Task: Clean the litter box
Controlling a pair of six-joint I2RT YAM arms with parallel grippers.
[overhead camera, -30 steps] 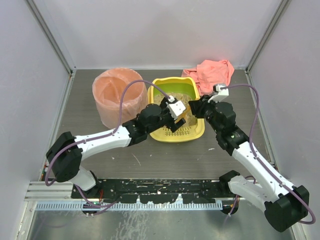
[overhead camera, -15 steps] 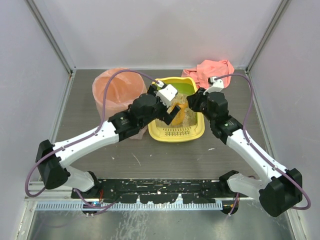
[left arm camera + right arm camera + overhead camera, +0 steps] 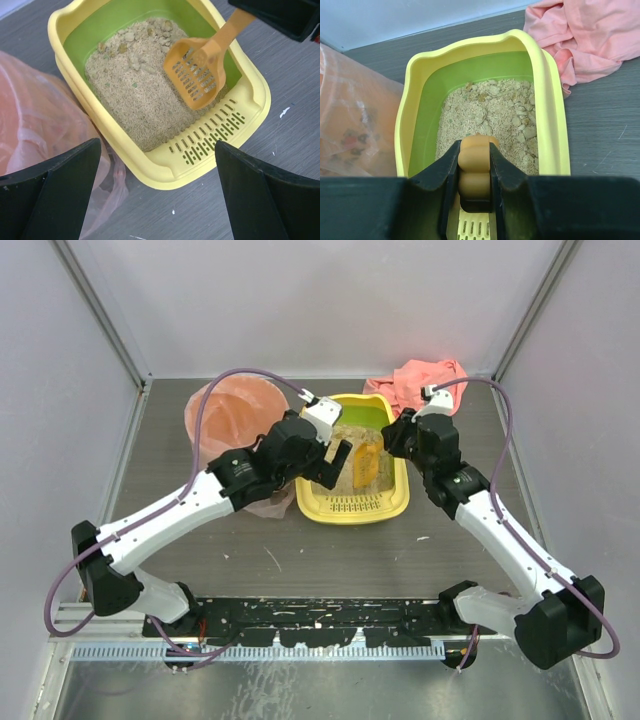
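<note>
Two grippers hang over the litter box [image 3: 352,508], mid-table just right of the bin [image 3: 215,425]. My right gripper [image 3: 475,167] is clamped on the orange scoop [image 3: 195,75]; my left gripper [image 3: 156,150] is spread wide and empty. I judge this the scooping step; next I'd push the scoop under the far clumps [image 3: 520,117].

Left claw [image 3: 157,150] spread wide, right claw [image 3: 474,152] clamped tight, both arms outstretched.
</note>
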